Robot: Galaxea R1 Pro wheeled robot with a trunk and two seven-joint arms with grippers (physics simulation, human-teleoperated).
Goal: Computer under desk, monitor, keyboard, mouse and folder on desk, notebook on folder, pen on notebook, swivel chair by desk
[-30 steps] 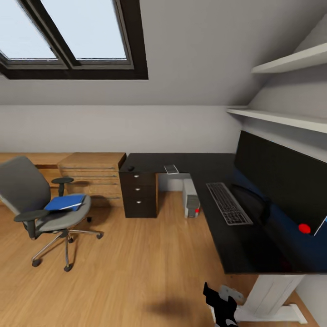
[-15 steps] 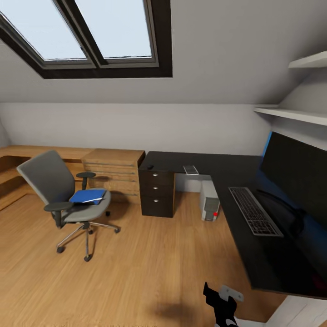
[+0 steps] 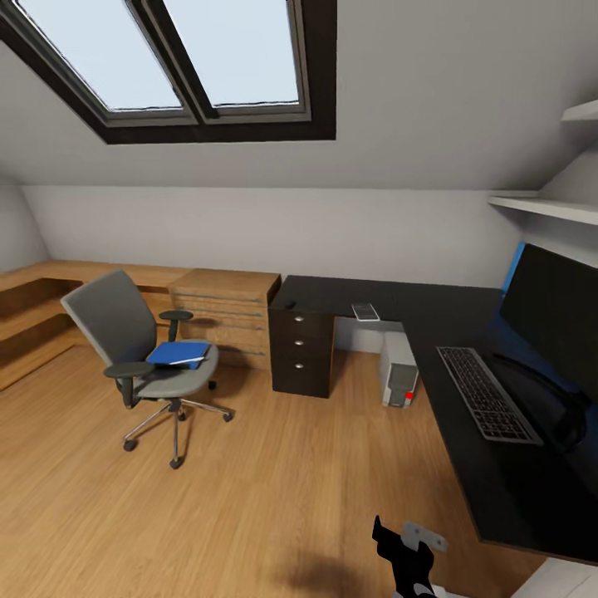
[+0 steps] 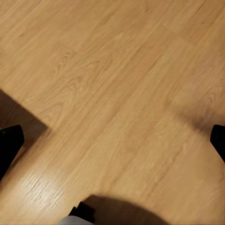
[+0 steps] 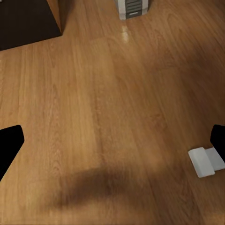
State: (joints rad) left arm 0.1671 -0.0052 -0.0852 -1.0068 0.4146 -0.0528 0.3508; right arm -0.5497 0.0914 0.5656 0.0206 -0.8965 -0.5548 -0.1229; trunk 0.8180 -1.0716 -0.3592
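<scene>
The grey swivel chair point(image 3: 137, 353) stands on the wood floor at the left, away from the desk, with the blue folder point(image 3: 178, 353) flat on its seat. The black L-shaped desk point(image 3: 465, 473) runs along the right and back. On it are the monitor point(image 3: 555, 311) and, in front of it, the keyboard point(image 3: 488, 394). The computer point(image 3: 399, 380) sits on the floor under the desk. A small dark lump, seemingly the mouse point(image 3: 290, 305), and a flat pale item point(image 3: 365, 311) lie on the back wing. My left gripper point(image 4: 112, 143) and right gripper point(image 5: 112, 143) hang open over bare floor.
A black drawer unit point(image 3: 303, 353) stands under the desk's back wing, beside a low oak shelf-and-drawer unit point(image 3: 223, 311). White wall shelves point(image 3: 540, 206) hang above the monitor. My right arm point(image 3: 403, 561) shows black at the bottom edge. A white desk foot point(image 5: 206, 161) lies near the right gripper.
The whole head view has swung left, so chair and desk sit further right in the picture. The chair, folder and desk items have not moved. The arm keeps its place.
</scene>
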